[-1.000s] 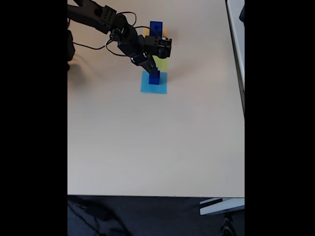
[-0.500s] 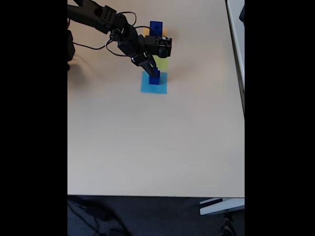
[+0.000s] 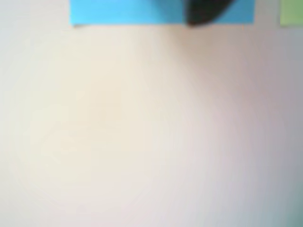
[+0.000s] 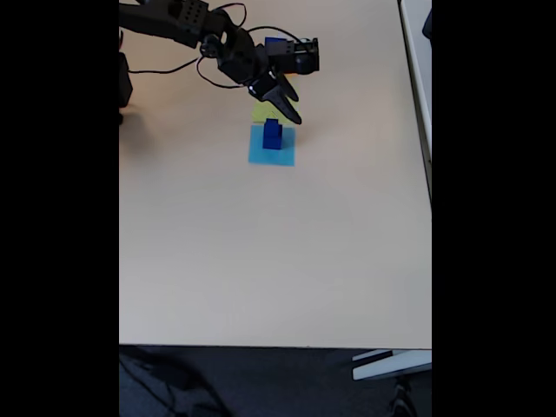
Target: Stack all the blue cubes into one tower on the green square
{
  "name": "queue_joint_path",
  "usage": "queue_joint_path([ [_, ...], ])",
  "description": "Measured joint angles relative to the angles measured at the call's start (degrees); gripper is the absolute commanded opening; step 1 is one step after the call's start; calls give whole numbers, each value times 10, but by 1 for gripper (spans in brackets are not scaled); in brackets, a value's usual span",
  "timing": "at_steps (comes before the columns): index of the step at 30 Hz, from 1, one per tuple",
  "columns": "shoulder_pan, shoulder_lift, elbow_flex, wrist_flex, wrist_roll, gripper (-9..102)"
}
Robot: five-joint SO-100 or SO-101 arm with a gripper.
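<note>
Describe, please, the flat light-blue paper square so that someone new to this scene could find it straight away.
On the beige table in the fixed view, look toward the far end, just below the black arm's gripper. There lies the light-blue square, flat, with dark blue cubes standing on it. The lime-green square beside it is partly covered by the gripper, and the blue one carries cubes.

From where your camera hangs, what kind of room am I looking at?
Probably an office or lab workspace, not a home. A plain beige table carries a small black robot arm with trailing cables, coloured paper squares like the light-blue one, and dark carpet lies below.
</note>
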Motion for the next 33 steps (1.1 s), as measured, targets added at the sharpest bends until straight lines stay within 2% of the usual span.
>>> queue_joint_path([
  [6, -83, 0, -108, 52, 17, 25],
  [19, -233, -40, -92, 99, 238, 24],
  [25, -269, -68, -73, 106, 316, 23],
  [33, -279, -91, -53, 106, 351, 23],
])
